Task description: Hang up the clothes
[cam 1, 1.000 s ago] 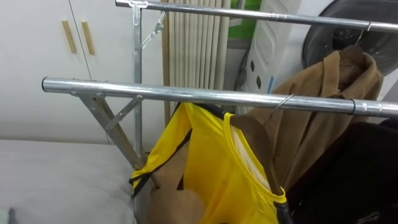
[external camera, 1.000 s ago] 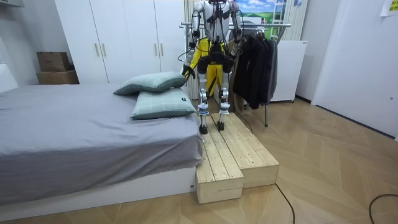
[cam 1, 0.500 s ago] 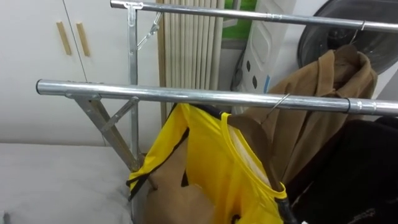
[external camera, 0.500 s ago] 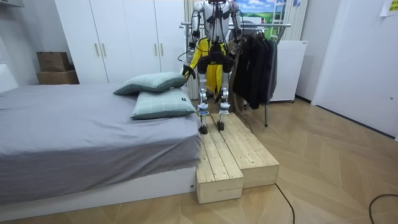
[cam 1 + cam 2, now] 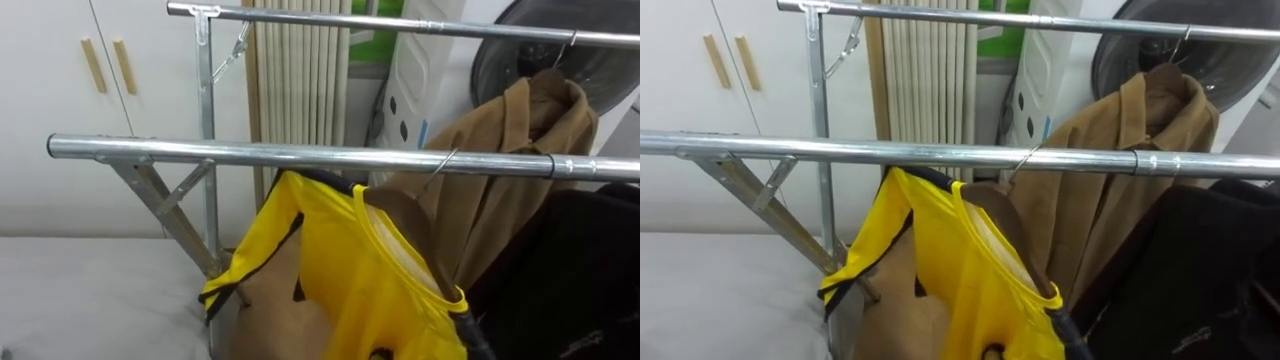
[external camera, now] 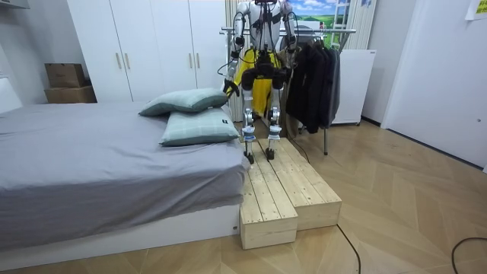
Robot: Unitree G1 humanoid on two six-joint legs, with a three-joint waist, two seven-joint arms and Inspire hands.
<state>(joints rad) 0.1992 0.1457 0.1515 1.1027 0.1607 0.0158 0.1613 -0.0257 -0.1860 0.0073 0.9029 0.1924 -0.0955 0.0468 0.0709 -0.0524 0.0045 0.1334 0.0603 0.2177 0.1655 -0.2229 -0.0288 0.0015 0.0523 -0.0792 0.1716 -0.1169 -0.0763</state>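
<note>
Stood on a wooden platform (image 6: 281,186) at the foot of a grey bed (image 6: 91,160), facing a clothes rack (image 6: 335,32), back turned to the room view. Found the yellow shirt (image 5: 330,260) hanging on the rack's near rail (image 5: 250,153), held there by a wire hook (image 5: 440,165) caught over the bar. Noted its shoulder line crossing the rail at a slant, from upper left just beneath the bar down to lower right toward the camera. Saw the neck opening turned up and to the right, a black-trimmed sleeve drooping at lower left, and the body dropping straight down past the lower edge, so the long axis ran near vertical. Saw a brown coat (image 5: 520,140) on the far rail (image 5: 330,20) behind it, and a dark garment (image 5: 570,270) just right of the shirt. Made out the left hand (image 6: 226,87) in the room view, low at the shirt's left edge. Hand open, but could not tell whether touching the cloth.
</note>
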